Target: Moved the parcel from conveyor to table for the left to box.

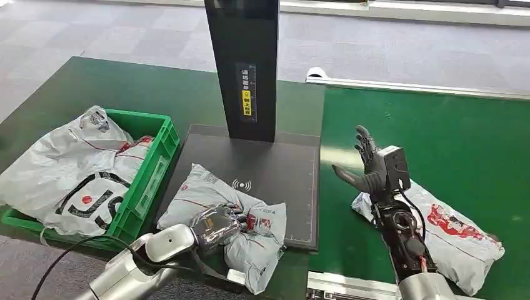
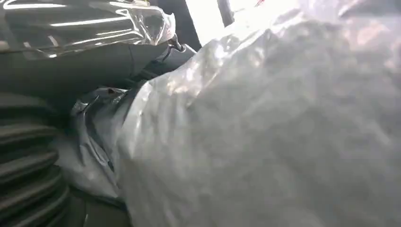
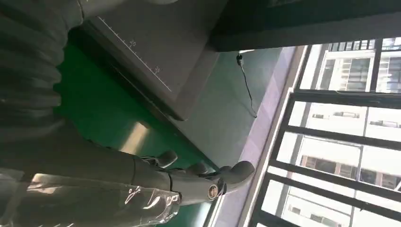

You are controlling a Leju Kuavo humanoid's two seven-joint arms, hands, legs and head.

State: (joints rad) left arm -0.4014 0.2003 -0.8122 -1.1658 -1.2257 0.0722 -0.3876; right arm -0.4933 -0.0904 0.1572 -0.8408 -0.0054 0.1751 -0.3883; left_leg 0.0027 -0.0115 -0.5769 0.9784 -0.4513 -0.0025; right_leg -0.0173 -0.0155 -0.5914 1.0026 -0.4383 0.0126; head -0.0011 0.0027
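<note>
Parcel at lower centre, lying on dark scanner pad on worktop, off conveyor. Left hand grasping parcel. Right hand released, fingers spread. Transfer judged done; boxing into green crate outstanding. Long axis diagonal, upper left to lower right.

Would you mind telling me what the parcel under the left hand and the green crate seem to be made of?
The parcel looks like a thin, glossy grey plastic mailer: it wrinkles and glints under the left hand. The green crate looks like rigid moulded plastic, with slotted walls and a matte finish.
</note>
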